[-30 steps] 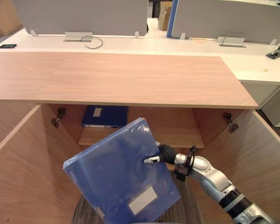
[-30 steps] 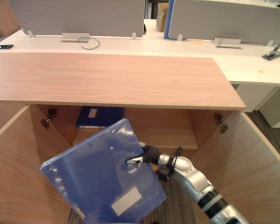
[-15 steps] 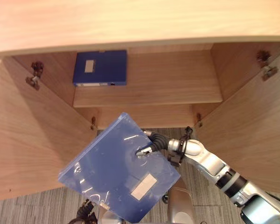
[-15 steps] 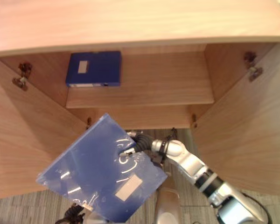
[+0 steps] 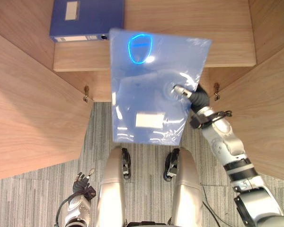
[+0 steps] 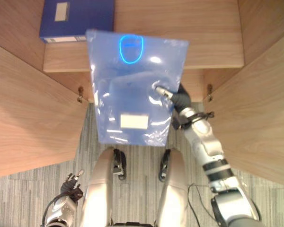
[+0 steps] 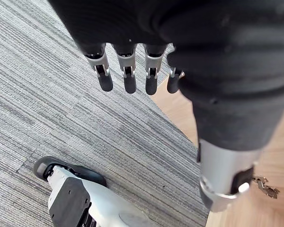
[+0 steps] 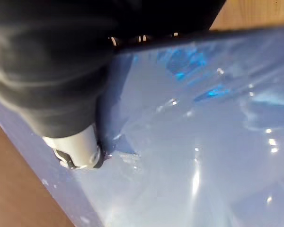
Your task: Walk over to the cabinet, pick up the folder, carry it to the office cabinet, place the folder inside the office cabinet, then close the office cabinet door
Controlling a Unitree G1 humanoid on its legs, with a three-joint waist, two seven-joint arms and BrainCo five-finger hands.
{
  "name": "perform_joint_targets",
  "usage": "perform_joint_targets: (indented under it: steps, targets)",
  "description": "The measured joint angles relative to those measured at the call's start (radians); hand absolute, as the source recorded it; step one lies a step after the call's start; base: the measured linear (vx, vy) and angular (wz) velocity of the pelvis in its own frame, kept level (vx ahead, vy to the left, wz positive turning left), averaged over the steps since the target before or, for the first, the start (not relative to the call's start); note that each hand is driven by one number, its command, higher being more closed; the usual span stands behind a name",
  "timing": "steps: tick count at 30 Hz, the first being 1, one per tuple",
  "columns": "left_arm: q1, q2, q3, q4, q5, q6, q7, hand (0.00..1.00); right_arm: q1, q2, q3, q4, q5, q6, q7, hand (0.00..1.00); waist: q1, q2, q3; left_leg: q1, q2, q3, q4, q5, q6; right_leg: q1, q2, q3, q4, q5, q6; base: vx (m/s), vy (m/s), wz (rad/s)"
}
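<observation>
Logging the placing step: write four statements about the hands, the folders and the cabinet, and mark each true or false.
1. The right hand grips the blue folder. True.
2. The left hand helps hold that folder. False: it hangs over the carpet, fingers straight, holding nothing.
3. A darker folder lies on the shelf. True.
4. The cabinet doors are shut. False: both stand open.
</observation>
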Motion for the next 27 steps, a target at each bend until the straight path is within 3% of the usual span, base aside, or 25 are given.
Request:
perform_joint_targets:
  steps: [3,11,16,22,27]
  targets:
    - [0.001,0.000,0.001,-0.005,0.000,0.000,0.003,0.00,-0.128,0.001,-0.067,0.103,0.070,-0.006,-0.056,1.00,0.006,0.001,0.005,-0.025,-0.002,-0.008,0.001,0.003,-0.001,-0.019,-0.002,-0.005,0.000,0.003,-0.005,0.04,-0.009,0.07]
    - [0.001,-0.006,0.002,-0.039,-0.028,0.001,0.039,0.00,-0.413,0.038,-0.181,0.374,0.390,-0.040,-0.213,1.00,0.023,0.006,0.015,-0.046,0.000,-0.024,-0.003,0.004,-0.002,-0.023,-0.006,-0.025,-0.013,0.003,-0.005,0.03,0.000,0.03]
    - [0.006,-0.032,0.002,-0.073,-0.046,0.000,0.086,0.00,-0.540,0.059,-0.288,0.429,0.556,-0.120,-0.306,1.00,0.034,0.025,0.023,-0.046,-0.003,-0.027,-0.003,0.004,-0.001,-0.013,-0.014,-0.034,-0.019,0.003,-0.005,0.00,-0.004,0.04]
    - [0.013,-0.065,0.001,-0.115,-0.047,-0.018,0.145,0.00,-0.639,0.064,-0.413,0.482,0.610,-0.225,-0.421,1.00,0.040,0.030,0.021,-0.060,-0.016,-0.038,-0.028,0.021,-0.004,-0.012,-0.029,-0.056,-0.041,0.004,-0.006,0.02,-0.019,0.09]
    - [0.013,-0.078,0.003,-0.122,-0.012,-0.020,0.192,0.00,-0.698,0.064,-0.404,0.546,0.610,-0.220,-0.498,1.00,0.042,0.051,0.020,-0.080,-0.016,-0.052,-0.049,0.034,-0.010,-0.016,-0.029,-0.081,-0.064,0.007,-0.012,0.03,-0.030,0.09]
